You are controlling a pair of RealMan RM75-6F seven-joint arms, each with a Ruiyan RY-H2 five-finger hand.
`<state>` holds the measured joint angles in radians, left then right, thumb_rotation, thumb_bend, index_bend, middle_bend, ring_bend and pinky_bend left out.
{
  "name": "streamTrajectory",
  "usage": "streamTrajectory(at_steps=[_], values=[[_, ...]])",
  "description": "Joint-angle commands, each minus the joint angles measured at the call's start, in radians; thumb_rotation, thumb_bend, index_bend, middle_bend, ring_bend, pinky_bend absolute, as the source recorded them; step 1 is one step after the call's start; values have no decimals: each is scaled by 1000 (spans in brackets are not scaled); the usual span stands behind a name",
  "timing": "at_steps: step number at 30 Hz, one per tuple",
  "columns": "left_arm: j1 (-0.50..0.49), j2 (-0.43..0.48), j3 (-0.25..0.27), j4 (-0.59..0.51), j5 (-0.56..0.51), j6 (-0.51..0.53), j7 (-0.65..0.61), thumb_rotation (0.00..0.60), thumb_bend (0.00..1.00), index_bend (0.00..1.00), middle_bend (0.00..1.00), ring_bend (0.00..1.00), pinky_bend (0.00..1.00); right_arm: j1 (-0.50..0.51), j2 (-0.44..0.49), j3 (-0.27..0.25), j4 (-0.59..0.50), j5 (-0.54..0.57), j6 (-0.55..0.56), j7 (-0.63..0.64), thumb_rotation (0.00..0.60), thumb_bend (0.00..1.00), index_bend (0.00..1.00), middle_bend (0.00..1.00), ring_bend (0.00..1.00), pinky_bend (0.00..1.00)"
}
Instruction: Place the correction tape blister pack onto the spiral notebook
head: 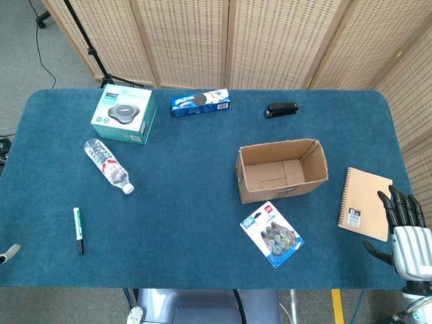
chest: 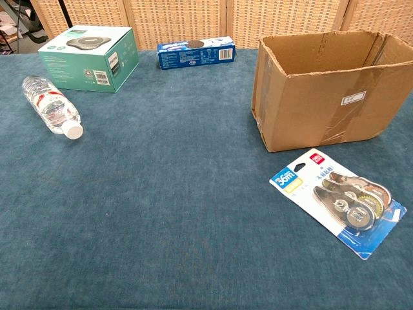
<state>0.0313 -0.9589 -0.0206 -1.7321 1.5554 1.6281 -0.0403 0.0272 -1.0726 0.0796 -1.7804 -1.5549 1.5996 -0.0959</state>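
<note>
The correction tape blister pack [head: 272,233] [chest: 338,199] lies flat on the blue table, just in front of the cardboard box. A brown spiral notebook [head: 365,202] lies to its right near the table's right edge, out of the chest view. My right hand [head: 405,229] hovers at the table's front right corner, just right of the notebook, fingers spread and holding nothing. At the far left edge only a grey tip of my left hand [head: 8,253] shows; its fingers are hidden.
An open cardboard box [head: 281,170] [chest: 330,84] stands mid-table. A water bottle [head: 107,165] [chest: 51,106], a teal boxed device [head: 124,113] [chest: 88,58], a cookie pack [head: 200,102] [chest: 196,52], a black stapler [head: 281,109] and a marker [head: 78,230] lie around.
</note>
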Motion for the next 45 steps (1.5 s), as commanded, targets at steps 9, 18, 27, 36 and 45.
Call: streamTrajectory(at_steps=[9,18,27,36,45], values=[[-4,8,3,0,0,-13,-10,600,0,0,0,0,0,27,32,-41,15,-72,-63,46,600,0,0,0,0,0],[-14,10,-5,-8,-20,-35,-3,600,0,0,0,0,0,219,95,-168,168,-455,-231,275,600,0,78,0,0,0],[-27,7,-12,-13,-50,-66,14,600,0,0,0,0,0,362,95,-131,98,-461,-442,106,600,0,130,0,0,0],[-39,9,-18,-17,-72,-91,18,600,0,0,0,0,0,456,34,-71,21,-279,-699,-105,600,0,132,0,0,0],[-43,13,-19,-17,-79,-100,11,600,0,0,0,0,0,505,-29,-49,16,-115,-834,-273,600,88,132,10,0,0]])
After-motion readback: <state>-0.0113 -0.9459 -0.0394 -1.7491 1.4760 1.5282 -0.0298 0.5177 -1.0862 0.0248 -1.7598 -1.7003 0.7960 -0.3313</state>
